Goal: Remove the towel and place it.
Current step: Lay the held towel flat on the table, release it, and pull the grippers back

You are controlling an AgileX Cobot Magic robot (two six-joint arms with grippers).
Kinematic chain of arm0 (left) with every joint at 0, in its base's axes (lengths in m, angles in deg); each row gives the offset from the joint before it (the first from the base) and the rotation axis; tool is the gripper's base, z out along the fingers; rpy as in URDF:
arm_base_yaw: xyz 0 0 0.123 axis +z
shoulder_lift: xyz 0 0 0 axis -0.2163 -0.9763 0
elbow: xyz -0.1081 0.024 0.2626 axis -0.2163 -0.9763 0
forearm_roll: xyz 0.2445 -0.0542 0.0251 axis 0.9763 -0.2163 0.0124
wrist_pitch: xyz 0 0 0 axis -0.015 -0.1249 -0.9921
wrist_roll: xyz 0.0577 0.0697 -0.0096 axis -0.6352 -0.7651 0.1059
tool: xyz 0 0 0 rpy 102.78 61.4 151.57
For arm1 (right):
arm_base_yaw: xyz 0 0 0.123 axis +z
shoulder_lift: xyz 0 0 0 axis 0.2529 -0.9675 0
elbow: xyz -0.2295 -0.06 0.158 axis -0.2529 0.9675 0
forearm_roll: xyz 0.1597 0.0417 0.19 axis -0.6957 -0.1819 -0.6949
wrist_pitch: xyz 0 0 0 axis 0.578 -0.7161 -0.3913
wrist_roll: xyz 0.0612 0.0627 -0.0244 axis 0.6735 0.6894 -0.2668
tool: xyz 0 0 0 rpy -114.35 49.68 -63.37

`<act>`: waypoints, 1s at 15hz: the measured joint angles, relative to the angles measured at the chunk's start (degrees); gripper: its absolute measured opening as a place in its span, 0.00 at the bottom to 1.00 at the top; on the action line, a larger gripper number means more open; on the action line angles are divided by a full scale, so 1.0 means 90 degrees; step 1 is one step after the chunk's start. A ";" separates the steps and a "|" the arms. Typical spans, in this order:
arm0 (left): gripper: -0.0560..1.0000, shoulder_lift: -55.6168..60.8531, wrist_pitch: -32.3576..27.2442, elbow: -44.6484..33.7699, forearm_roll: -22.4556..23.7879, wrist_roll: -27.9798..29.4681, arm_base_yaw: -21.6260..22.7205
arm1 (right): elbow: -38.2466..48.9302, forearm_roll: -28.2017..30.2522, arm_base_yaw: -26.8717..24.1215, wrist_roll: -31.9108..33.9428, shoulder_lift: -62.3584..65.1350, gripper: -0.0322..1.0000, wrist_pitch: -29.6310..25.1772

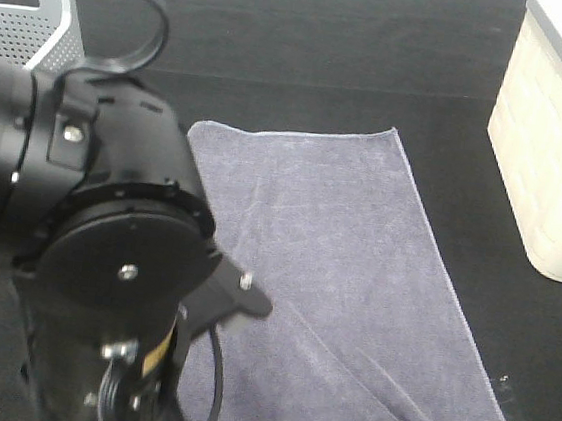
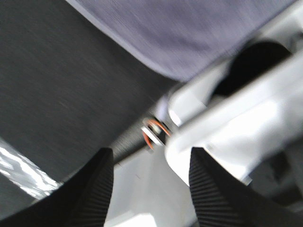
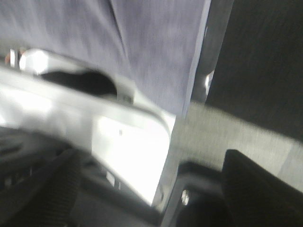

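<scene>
The towel (image 1: 354, 279) lies spread flat on the black table (image 1: 328, 55), one short hem toward the table's far side and its length running to the table's near edge, with a soft crease slanting across it. The left gripper (image 2: 151, 189) has its ribbed fingers (image 2: 97, 189) apart with nothing between them, and the right gripper (image 3: 151, 194) likewise stands parted and empty; both wrist views are blurred. A perforated grey basket (image 1: 30, 13) sits at the table's far left corner, a cream-white bin (image 1: 559, 149) on the table's right side, and a black arm (image 1: 106, 252) looms over the table's near left
</scene>
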 joint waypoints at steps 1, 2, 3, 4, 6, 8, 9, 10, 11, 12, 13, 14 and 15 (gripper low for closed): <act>0.51 0.0000 0.0006 0.0095 0.0236 0.0076 0.0140 | -0.0191 0.0051 0.0000 0.0000 -0.0006 0.76 0.0146; 0.51 0.0000 0.0025 0.0210 0.0369 0.0083 0.0395 | -0.0414 0.0108 0.0000 0.0000 -0.0076 0.76 0.0223; 0.51 0.0000 0.0089 0.0350 0.0414 0.0019 0.0783 | -0.0700 0.0185 0.0000 0.0000 -0.0210 0.76 0.0280; 0.51 0.0000 0.0267 0.0484 0.0433 -0.0146 0.1190 | -0.1006 0.0248 0.0000 0.0000 -0.0433 0.76 0.0376; 0.51 0.0000 0.0898 0.0770 0.0401 -0.0541 0.2037 | -0.1585 0.0414 0.0000 0.0000 -0.0974 0.76 0.0605; 0.51 0.0000 0.1458 0.1057 0.0255 -0.0961 0.2757 | -0.2305 0.0592 0.0000 0.0000 -0.1611 0.76 0.0713; 0.51 0.0000 0.1706 0.1203 0.0178 -0.1140 0.3069 | -0.2680 0.0681 0.0000 0.0000 -0.1993 0.76 0.0745; 0.51 -0.0006 0.1986 0.1331 0.0146 -0.1286 0.3317 | -0.3081 0.0751 0.0000 0.0000 -0.2349 0.76 0.0840; 0.51 -0.0025 0.2317 0.1439 0.0146 -0.1381 0.3540 | -0.3533 0.0840 0.0000 0.0000 -0.2706 0.76 0.0949; 0.51 -0.0095 0.2674 0.1522 0.0127 -0.1426 0.3756 | -0.3998 0.0929 0.0000 0.0000 -0.3107 0.76 0.1050; 0.51 -0.0337 0.3221 0.1636 0.0115 -0.1451 0.4004 | -0.4412 0.1006 0.0000 0.0000 -0.3476 0.76 0.1152; 0.51 -0.0535 0.3527 0.1693 0.0115 -0.1451 0.4125 | -0.5074 0.1095 0.0000 0.0000 -0.4119 0.76 0.1299; 0.51 -0.0751 0.3782 0.1763 0.0115 -0.1451 0.4227 | -0.5532 0.1178 0.0000 0.0000 -0.4526 0.76 0.1375</act>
